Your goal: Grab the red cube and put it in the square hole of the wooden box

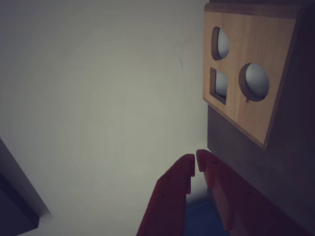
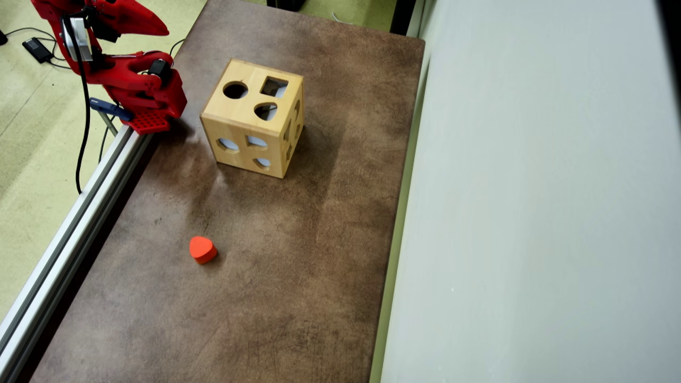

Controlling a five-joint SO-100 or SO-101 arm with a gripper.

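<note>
The wooden box (image 2: 242, 114) stands on the brown table, near its far left part in the overhead view. Its top face carries the square hole (image 2: 274, 86) beside a round and a heart-shaped cutout. In the wrist view the box (image 1: 246, 105) fills the upper right, with the square hole (image 1: 219, 84) facing the camera. My red gripper (image 1: 196, 163) rises from the bottom edge, shut with nothing between its fingers, well short of the box. The red cube shows in neither view.
An orange-red heart-shaped block (image 2: 202, 249) lies on the table (image 2: 298, 255) in front of the box. The folded red arm (image 2: 133, 80) sits at the table's left edge by an aluminium rail (image 2: 69, 234). A pale wall (image 2: 532, 213) runs along the right side.
</note>
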